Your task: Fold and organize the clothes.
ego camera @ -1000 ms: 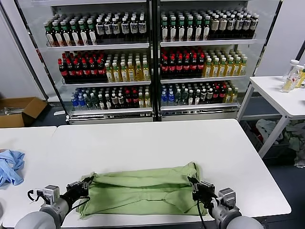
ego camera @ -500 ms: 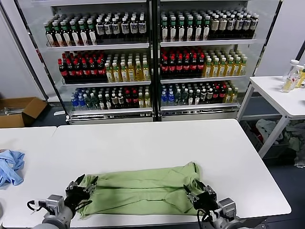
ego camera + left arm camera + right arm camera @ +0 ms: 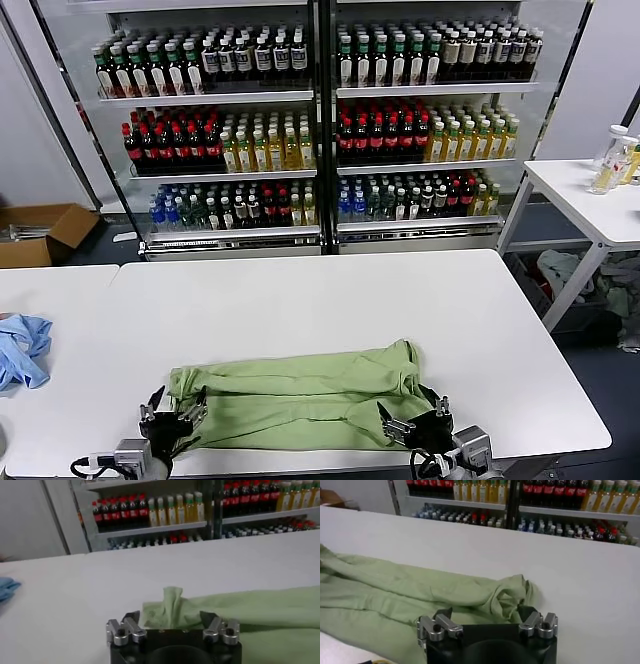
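Observation:
One of the clothes, a pale green shirt (image 3: 300, 395), lies folded into a long band across the front of the white table (image 3: 300, 300). My left gripper (image 3: 172, 412) stands open just in front of the shirt's left end, holding nothing. My right gripper (image 3: 412, 425) is open at the shirt's right end, also empty. In the left wrist view, the left gripper (image 3: 170, 617) has a raised tuft of the shirt (image 3: 250, 607) just beyond its spread jaws. In the right wrist view, the bunched corner of the shirt (image 3: 395, 590) lies ahead of the open right gripper (image 3: 484, 611).
A crumpled blue cloth (image 3: 20, 350) lies on the adjoining table at the left. Drink coolers full of bottles (image 3: 320, 120) stand behind the table. A side table (image 3: 590, 200) stands at the right and a cardboard box (image 3: 40, 230) sits on the floor at the left.
Both grippers opened and let go of the shirt's ends, then drew back toward the table's front edge. The shirt settled flat on the table.

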Controlling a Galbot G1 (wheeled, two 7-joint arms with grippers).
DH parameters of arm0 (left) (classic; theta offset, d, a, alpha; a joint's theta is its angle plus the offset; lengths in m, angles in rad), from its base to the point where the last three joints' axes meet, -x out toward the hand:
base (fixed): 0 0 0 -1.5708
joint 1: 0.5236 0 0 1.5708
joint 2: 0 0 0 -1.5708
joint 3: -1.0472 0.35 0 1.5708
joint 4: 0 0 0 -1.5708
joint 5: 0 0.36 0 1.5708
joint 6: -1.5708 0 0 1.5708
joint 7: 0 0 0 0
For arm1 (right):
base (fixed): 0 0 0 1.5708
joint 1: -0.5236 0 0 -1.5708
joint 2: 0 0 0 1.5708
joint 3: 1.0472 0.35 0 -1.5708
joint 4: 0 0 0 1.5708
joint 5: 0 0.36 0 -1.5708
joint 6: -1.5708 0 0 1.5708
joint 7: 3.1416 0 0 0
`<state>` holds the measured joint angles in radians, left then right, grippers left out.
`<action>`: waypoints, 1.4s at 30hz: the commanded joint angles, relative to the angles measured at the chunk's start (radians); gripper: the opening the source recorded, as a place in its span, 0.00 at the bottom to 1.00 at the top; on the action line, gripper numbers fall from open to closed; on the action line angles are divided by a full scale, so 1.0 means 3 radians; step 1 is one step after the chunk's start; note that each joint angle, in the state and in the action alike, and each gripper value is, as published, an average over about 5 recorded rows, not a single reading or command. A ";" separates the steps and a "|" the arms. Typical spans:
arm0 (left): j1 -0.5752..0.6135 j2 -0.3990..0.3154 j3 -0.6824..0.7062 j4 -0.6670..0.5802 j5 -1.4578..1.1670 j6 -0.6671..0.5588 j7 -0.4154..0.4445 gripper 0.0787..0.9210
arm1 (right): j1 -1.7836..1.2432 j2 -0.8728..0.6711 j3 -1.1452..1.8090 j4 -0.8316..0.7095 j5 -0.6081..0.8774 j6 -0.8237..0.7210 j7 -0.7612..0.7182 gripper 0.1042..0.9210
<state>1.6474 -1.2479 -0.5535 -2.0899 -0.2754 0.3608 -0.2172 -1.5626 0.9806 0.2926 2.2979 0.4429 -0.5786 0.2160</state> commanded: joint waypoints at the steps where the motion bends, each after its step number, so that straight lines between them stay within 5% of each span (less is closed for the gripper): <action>1: 0.0020 -0.0220 0.0051 0.0215 0.0130 -0.0081 -0.0052 0.69 | -0.0014 0.0001 -0.0006 -0.0016 -0.0037 0.0001 -0.0004 0.88; 14: -0.0013 -0.0214 -0.0050 0.0369 -0.0400 0.0035 0.0065 0.27 | 0.0097 -0.0020 -0.0053 -0.0082 0.0018 0.0000 0.0024 0.88; 21: -0.0083 -0.0009 -0.0339 0.0357 -0.0628 0.0049 0.0165 0.05 | 0.0175 -0.0046 -0.0048 -0.0085 0.0097 0.0000 0.0054 0.88; 35: -0.0276 0.0735 -0.1547 0.0527 -0.1374 0.0129 0.0305 0.02 | 0.0283 -0.0094 -0.0019 -0.0066 0.0194 0.0000 0.0072 0.88; 42: -0.0305 0.0899 -0.1972 0.0381 -0.2428 0.0325 0.0360 0.02 | 0.0323 -0.0133 -0.0029 -0.0037 0.0237 -0.0001 0.0074 0.88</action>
<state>1.5740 -1.0895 -0.9093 -1.9403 -0.6237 0.4077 -0.1247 -1.4799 0.9453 0.2873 2.2845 0.5022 -0.5786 0.2369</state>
